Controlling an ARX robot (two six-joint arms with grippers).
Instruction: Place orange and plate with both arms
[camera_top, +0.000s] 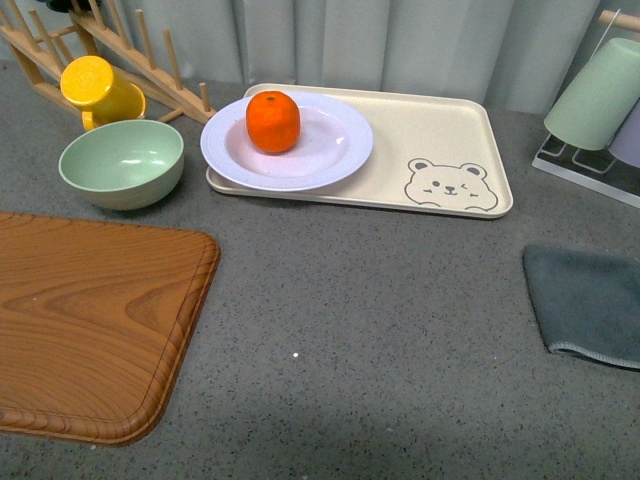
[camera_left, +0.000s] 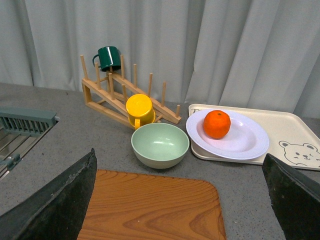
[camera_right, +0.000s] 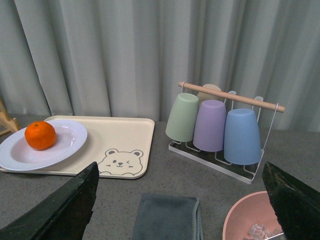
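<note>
The orange (camera_top: 273, 121) sits in the white plate (camera_top: 330, 160), which rests on the left end of the beige bear tray (camera_top: 455, 130). Orange (camera_left: 216, 124) and plate (camera_left: 250, 145) also show in the left wrist view, and orange (camera_right: 40, 135) and plate (camera_right: 65, 147) in the right wrist view. No arm shows in the front view. My left gripper (camera_left: 180, 200) is open and empty above the wooden board (camera_left: 150, 210), well short of the plate. My right gripper (camera_right: 180, 200) is open and empty above the grey cloth (camera_right: 167, 217).
A pale green bowl (camera_top: 122, 162) and a yellow cup (camera_top: 98, 90) on a wooden rack (camera_top: 120, 45) stand left of the plate. A cup rack (camera_right: 217, 127) with pastel cups, a pink bowl (camera_right: 252, 217), a cloth (camera_top: 590, 305) lie right. A sink (camera_left: 20, 135) lies far left.
</note>
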